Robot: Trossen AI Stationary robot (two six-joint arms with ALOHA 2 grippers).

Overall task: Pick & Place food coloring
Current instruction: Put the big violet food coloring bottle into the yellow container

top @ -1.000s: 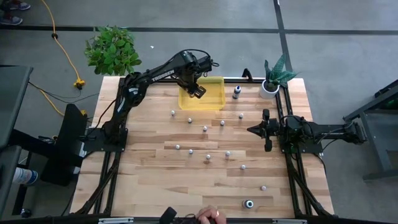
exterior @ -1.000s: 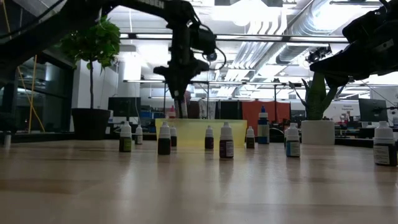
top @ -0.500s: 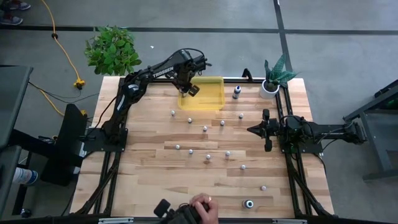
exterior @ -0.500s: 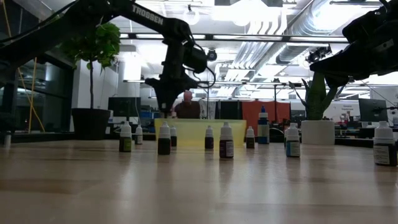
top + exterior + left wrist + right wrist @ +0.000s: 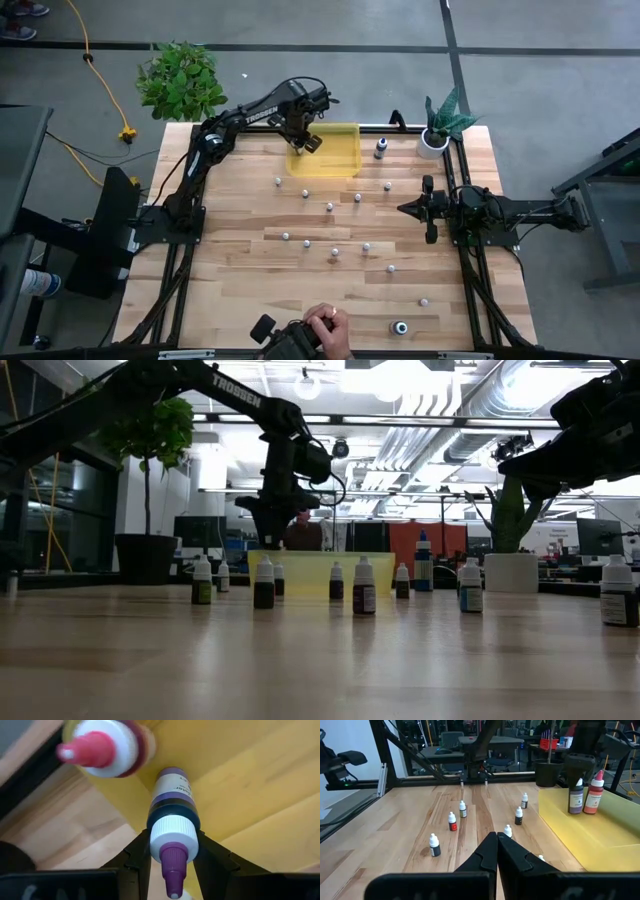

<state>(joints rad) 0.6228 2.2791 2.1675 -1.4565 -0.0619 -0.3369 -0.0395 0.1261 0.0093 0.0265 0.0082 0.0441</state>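
My left gripper is clamped on a purple food coloring bottle just below its white cap. I see the bottle standing upright, long axis vertical and purple tip up, inside the yellow bin at its far left corner. A red-tipped bottle stands upright just beside it, nearly touching, with the bin wall close on that side. The rest of the bin floor lies bare toward the near edge. Other bottles stand scattered upright on the wooden table. My right gripper waits with fingers pressed together at the table's right side.
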